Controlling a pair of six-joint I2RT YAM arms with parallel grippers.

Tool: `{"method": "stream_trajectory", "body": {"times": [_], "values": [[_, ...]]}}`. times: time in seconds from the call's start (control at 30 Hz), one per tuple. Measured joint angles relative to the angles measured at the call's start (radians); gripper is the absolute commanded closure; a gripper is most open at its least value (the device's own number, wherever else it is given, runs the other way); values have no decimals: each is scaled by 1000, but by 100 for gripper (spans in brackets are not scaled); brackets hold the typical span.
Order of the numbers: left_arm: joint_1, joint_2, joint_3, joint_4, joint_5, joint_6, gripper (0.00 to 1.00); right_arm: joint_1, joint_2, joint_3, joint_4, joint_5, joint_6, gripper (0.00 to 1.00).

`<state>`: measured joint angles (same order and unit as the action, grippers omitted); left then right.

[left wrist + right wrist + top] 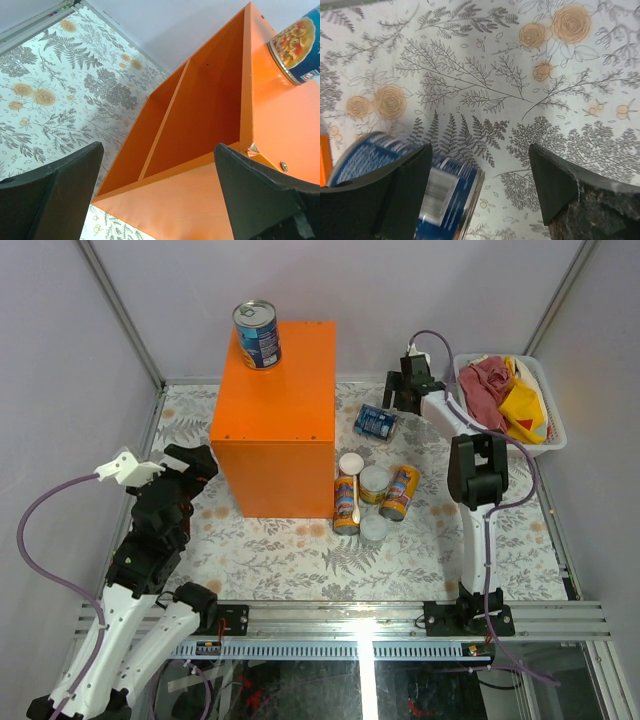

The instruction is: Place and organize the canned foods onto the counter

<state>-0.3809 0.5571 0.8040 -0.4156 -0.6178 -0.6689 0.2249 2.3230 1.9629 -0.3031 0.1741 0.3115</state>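
Observation:
The counter (275, 425) is a big orange box left of the mat's middle, with one blue-labelled can (258, 335) upright on its far top. A second blue can (376, 422) lies on its side to the right of the box. My right gripper (398, 392) hovers open just behind it. In the right wrist view that can (447, 197) lies by the left finger, not clasped by the gripper (480, 155). Two tall yellow-orange cans (346, 502) (400, 492) and two short pale-lidded ones (374, 483) (373, 529) cluster near the box's front right corner. My left gripper (200, 465) (159, 150) is open beside the counter (210, 100), empty.
A white basket (553, 435) holding red and yellow cloths stands at the far right. The left wrist view shows the box's open side with a divider inside. Grey walls and a metal frame bound the floral mat (300, 560).

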Motion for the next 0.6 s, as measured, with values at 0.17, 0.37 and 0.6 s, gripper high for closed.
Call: {"method": "stream_trajectory", "body": {"times": [0.17, 0.37, 0.6], "values": [[0, -14, 0, 0, 18, 0, 8, 2, -85, -18, -2, -7, -57, 11], [0, -20, 0, 1, 35, -1, 8, 2, -120, 122, -71, -161, -159, 8], [0, -30, 0, 2, 53, 1, 8, 20, -121, 153, -167, -404, -289, 6]]}}
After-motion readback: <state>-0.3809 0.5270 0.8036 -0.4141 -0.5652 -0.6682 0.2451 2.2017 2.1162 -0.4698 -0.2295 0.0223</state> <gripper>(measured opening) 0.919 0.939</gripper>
